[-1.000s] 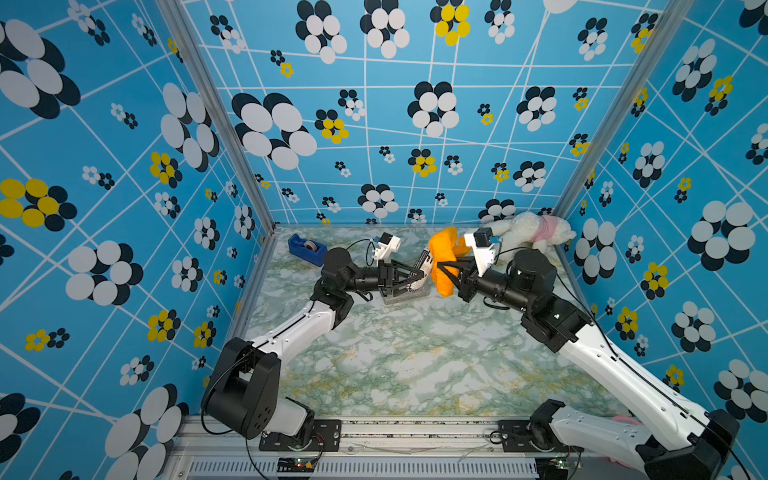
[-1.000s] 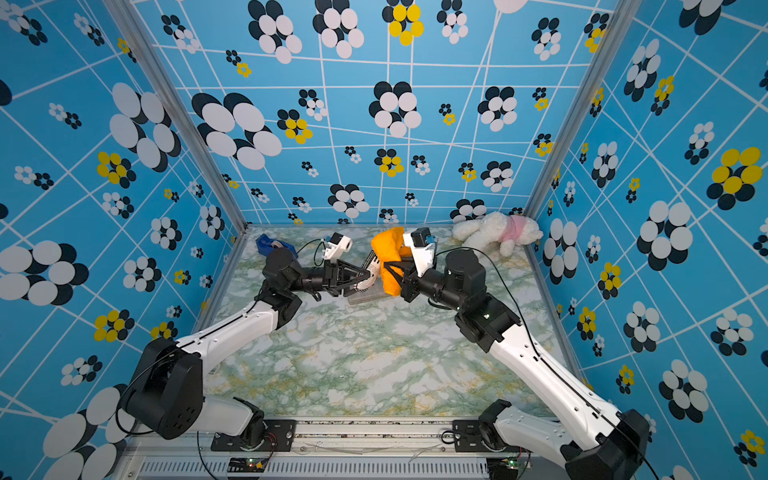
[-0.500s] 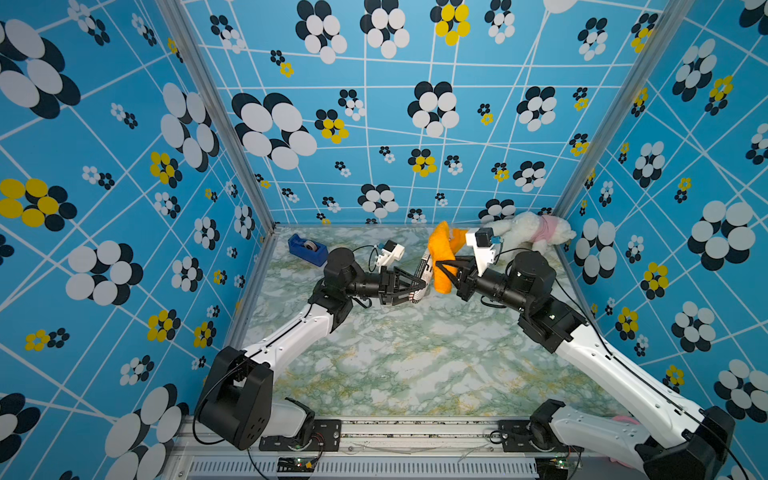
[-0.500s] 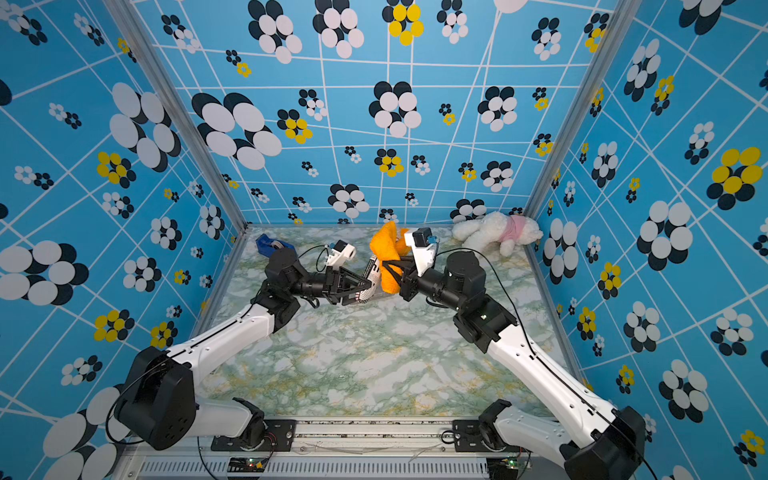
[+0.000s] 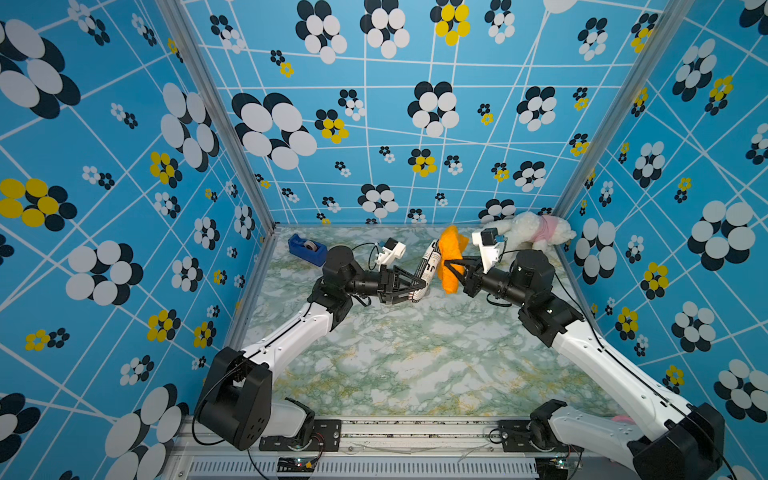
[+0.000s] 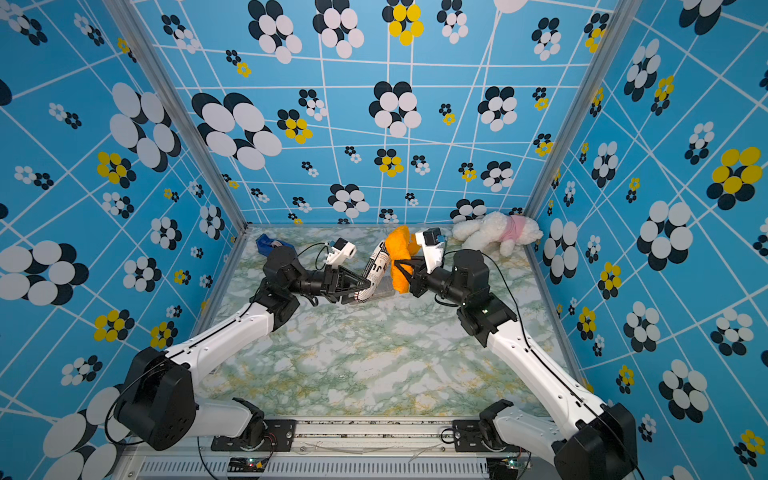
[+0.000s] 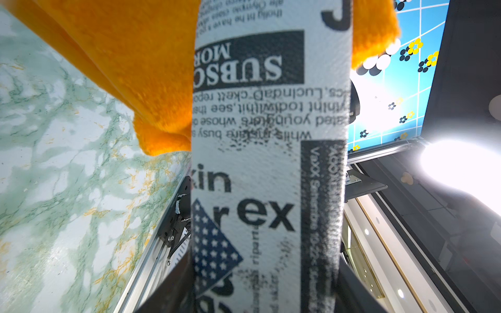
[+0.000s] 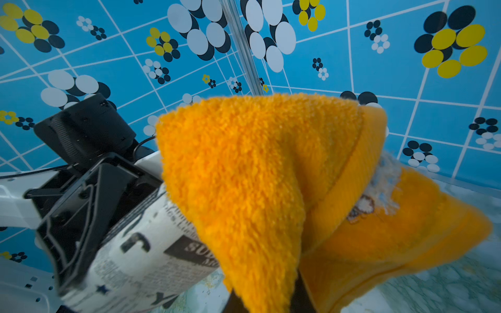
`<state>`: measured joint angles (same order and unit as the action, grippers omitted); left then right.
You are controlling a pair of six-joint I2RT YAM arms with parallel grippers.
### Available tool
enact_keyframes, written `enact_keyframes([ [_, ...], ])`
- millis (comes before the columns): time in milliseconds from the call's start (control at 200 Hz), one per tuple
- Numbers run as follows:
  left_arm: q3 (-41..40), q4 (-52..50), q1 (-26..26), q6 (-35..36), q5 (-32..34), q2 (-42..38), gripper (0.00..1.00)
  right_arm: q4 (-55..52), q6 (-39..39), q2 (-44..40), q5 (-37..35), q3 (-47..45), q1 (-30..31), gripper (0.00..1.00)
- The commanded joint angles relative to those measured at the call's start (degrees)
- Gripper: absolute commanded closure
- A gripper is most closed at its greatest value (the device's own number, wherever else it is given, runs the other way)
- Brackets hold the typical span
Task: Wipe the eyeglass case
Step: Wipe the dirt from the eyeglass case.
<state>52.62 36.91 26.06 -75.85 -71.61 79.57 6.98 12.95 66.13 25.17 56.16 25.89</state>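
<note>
The eyeglass case [image 5: 428,266] [image 6: 376,266], white with black newspaper print, is held tilted up above the marble table at the back middle. My left gripper [image 5: 419,286] [image 6: 365,286] is shut on its lower end. In the left wrist view the case [image 7: 268,162] fills the space between the jaws. My right gripper [image 5: 451,266] [image 6: 400,266] is shut on a fluffy orange cloth [image 5: 451,257] [image 8: 257,176]. The cloth lies against the right side of the case [image 8: 141,257].
A blue tape dispenser [image 5: 306,248] sits at the back left corner. A white plush dog in a pink top [image 5: 528,235] lies at the back right. A clear plastic box [image 6: 384,291] rests on the table under the case.
The left gripper has tipped the case more upright and nudged it slightly toward the front. The orange cloth has shifted along the case's side. Both grips are unchanged.
</note>
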Motion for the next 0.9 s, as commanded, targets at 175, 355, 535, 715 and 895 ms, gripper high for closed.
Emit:
enact_keyframes([
  [175, 2.84, 5.13, 1.03, -1.20, -4.24, -2.24, 1.00, 9.64, 6.03, 3.82, 8.78, 2.98, -1.17, 1.00],
  [355, 2.57, 8.34, 1.09, -3.75, -4.12, -1.65, 1.00, 23.20, 14.60, 0.51, 10.49, -9.55, -0.10, 1.00],
  [535, 2.83, 9.50, 1.06, -4.91, -4.51, -0.89, 1.00, 20.55, 7.99, -3.68, 5.03, -12.84, 8.15, 1.00],
  [715, 3.43, 8.65, 1.01, -4.70, -4.50, -0.40, 1.00, 15.50, 2.05, -7.12, 0.14, -10.56, 9.00, 1.00],
  [895, 3.37, 7.03, 1.01, -3.70, -4.42, -0.69, 1.00, 9.33, -0.61, -7.60, -0.71, -6.90, 4.80, 1.00],
])
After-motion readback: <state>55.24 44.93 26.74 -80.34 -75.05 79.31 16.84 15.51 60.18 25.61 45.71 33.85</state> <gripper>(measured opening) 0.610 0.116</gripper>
